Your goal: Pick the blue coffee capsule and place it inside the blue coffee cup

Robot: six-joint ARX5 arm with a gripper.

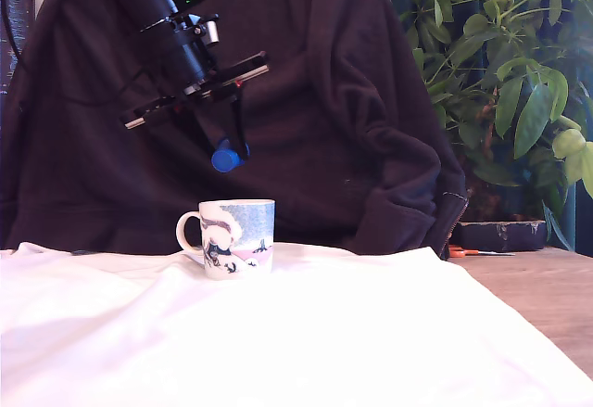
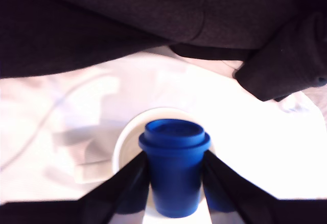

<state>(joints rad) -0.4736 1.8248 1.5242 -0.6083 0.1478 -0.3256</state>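
We see the gripper [image 1: 227,150] clamped on the blue capsule [image 1: 224,159], its fingers [image 2: 125,185] pressing both sides of the body below the rim. The capsule hangs in open air above the mug [image 1: 236,238], well clear of its rim, and in the wrist view the mug's white rim [image 2: 122,142] shows directly behind the capsule [image 2: 174,168]. The mug stands upright on the white cloth [image 1: 278,342], handle toward the exterior view's left, with bare cloth all around. A dark garment [image 1: 371,129] hangs behind the mug. The mug's print seems to carry no readable writing, though it is small.
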